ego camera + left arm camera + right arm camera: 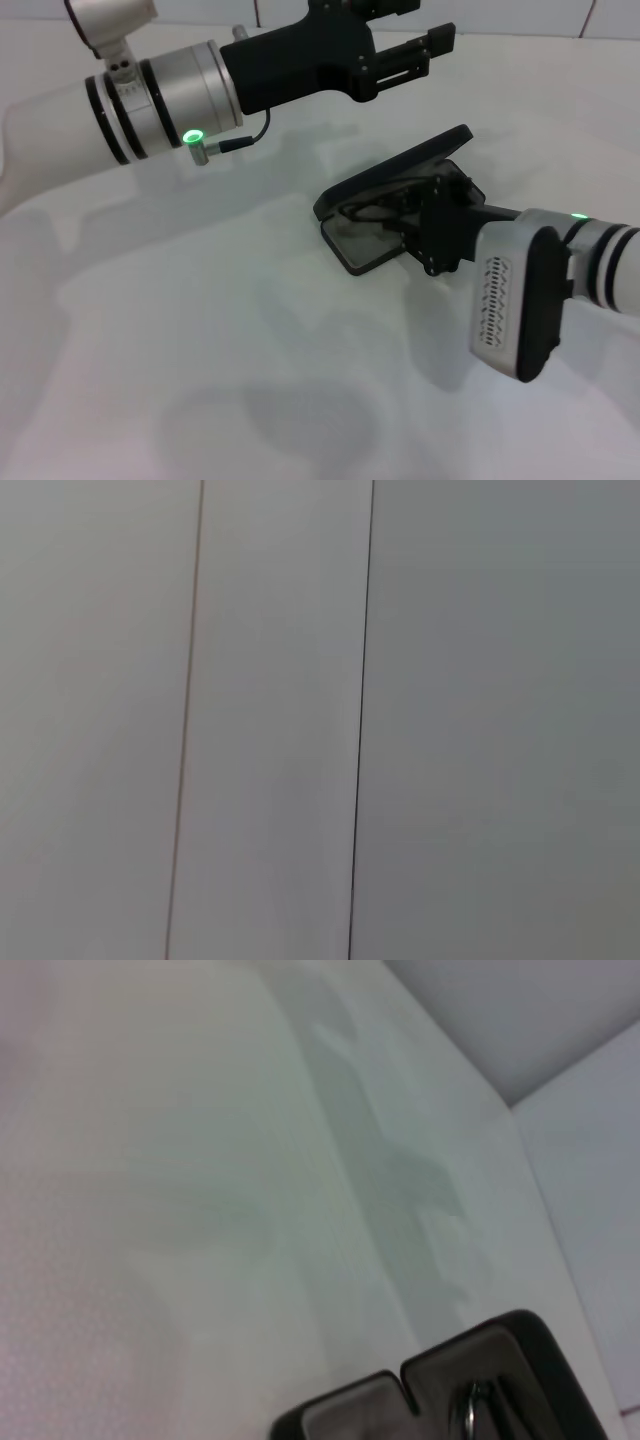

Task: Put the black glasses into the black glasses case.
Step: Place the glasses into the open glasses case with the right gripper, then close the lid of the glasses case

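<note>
We see the black glasses (pixel 372 208) already inside the open black glasses case (pixel 400 170) mid-table. Our right gripper (pixel 425 222) sits at the case; can't tell its finger state. Left gripper (pixel 425 52) hovers beyond, spread, empty. Remaining, we judge: release, close lid.

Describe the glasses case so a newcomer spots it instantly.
On the white table, look right of centre, just ahead of the right gripper. The flat black hinged glasses case lies open, grey lining showing, with the thin black-framed glasses inside; it is the only dark box there.
</note>
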